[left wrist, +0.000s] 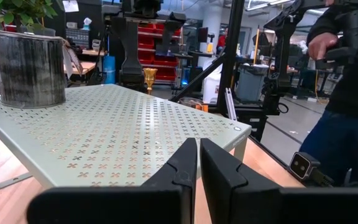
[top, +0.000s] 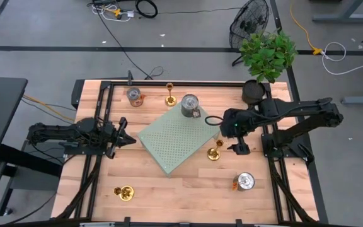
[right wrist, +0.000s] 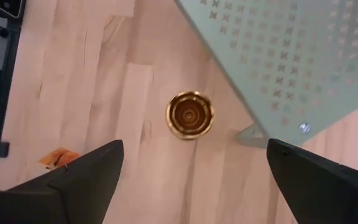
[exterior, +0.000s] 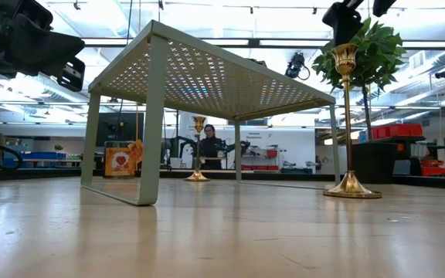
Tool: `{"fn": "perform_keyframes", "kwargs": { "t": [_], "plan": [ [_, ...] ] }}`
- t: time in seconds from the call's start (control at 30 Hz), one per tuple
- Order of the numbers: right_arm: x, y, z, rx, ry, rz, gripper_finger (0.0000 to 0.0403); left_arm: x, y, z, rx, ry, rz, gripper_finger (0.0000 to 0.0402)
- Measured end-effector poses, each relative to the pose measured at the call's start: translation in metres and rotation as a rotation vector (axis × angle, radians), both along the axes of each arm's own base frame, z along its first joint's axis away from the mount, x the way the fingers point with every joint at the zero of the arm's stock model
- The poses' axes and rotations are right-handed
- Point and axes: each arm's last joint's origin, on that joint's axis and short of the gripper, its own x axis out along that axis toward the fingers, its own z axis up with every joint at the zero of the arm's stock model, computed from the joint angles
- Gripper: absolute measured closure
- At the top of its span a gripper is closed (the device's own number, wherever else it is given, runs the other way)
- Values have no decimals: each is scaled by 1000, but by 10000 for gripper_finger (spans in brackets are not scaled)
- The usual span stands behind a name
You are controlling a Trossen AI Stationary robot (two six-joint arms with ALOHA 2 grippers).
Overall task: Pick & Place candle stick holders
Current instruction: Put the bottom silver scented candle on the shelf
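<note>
Three gold candle stick holders are on the wooden table. One [top: 215, 151] stands on its base by the right corner of the green perforated shelf [top: 175, 140]. My right gripper [right wrist: 194, 180] hangs open above this one [right wrist: 190, 115], pointing steeply down at its cup top [exterior: 344, 54]. A second holder [top: 169, 94] stands at the far edge. The third [top: 125, 191] stands on its base at the near left. My left gripper [left wrist: 199, 162] waits shut and level at the shelf's left side.
A tin can [top: 190, 105] stands on the shelf's far corner, another [top: 134, 96] at the far left, and a third [top: 244, 181] at the near right. A potted plant [top: 266, 57] stands at the far right. A person [left wrist: 347, 93] is beyond the table.
</note>
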Motion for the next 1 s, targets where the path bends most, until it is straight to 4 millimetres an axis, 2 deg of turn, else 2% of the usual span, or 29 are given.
{"fn": "perform_keyframes", "kwargs": {
  "t": [0.4, 0.77, 0.87, 1.0],
  "plan": [
    [-13, 28, 4, -70, -10, 109, 3, 0, 0, 0, 0, 1, 0, 376],
    [-36, 53, 13, -61, -74, 249, 3, 0, 0, 0, 0, 1, 0, 376],
    [-45, 59, 5, -54, -85, 286, 3, 0, 0, 0, 0, 0, 0, 376],
    [-58, 65, -16, -56, -32, 312, 3, 0, 0, 0, 0, 0, 0, 376]
  ]
}}
